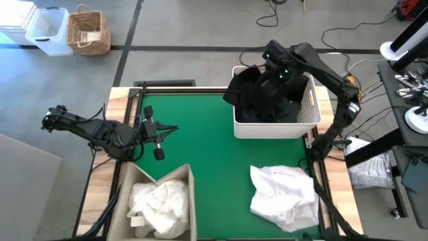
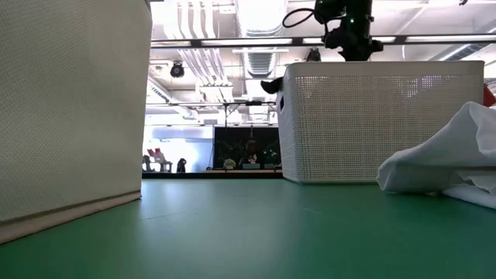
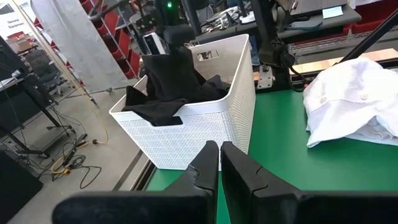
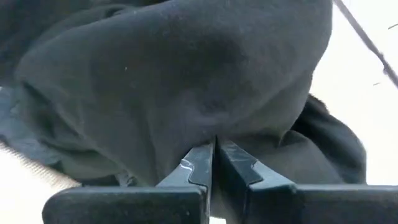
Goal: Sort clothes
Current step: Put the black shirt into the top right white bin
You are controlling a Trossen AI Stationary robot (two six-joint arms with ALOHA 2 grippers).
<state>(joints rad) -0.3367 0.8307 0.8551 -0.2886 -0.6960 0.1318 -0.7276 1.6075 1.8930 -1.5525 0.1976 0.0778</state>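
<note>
Over the white basket (image 1: 275, 127), my right tool (image 4: 214, 149) is clamped on the dark clothes (image 1: 257, 94); fabric draped over the rim may spill out. Left tool (image 3: 219, 155) waits, pressed together.

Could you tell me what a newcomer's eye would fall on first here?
Probably the heap of black clothes spilling over the white basket at the green mat's far right, with the right gripper shut against the dark fabric. Next, the white garment lying loose on the mat's near right, and more white clothes in the beige bin.
</note>
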